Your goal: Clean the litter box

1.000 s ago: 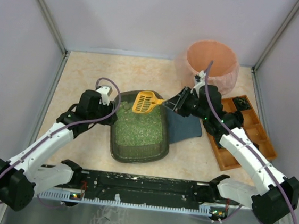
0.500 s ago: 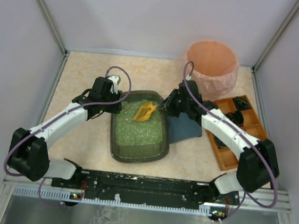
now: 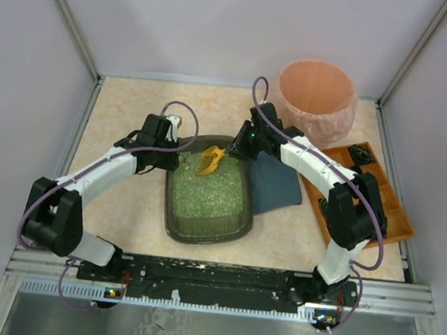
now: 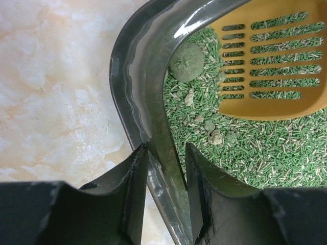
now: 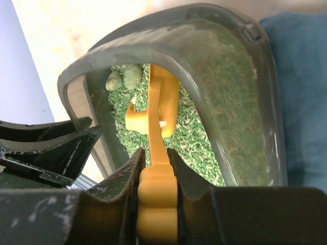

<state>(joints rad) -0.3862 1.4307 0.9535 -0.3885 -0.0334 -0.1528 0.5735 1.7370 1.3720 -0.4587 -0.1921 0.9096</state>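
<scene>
Both arms are now reaching lower than a second ago. The left fingers [image 3: 170, 140] are closing in on the upper-left corner of the litter box [image 3: 200, 235]. The right fingers [image 3: 240, 145] are carrying the yellow scoop [image 3: 211, 160] down from above the box into the litter.

The litter box is sitting at the centre of the desk [image 3: 126, 101] in the overhead view, with its long axis running top to bottom. A blue cloth [image 3: 279, 188] is lying against its right side. The left fingers are straddling the rim, one outside and one inside, and appear to be pinching the wall. The right fingers are pressing tight on the scoop's handle, which is slanting down and to the left from the box's upper-right corner.

The next move probably depends on the round green clump [image 4: 186, 61]. It is resting against the inner wall at the box's upper-left corner, just beside the left edge of the slotted blade, with smaller crumbs [image 4: 212, 135] lying near the blade's lower edge. In the right wrist view the clump is waiting ahead of the scoop and slightly left, roughly along the handle's line. The scoop arm is therefore the one placed to reach it, while the left arm is bracing the box.
</scene>
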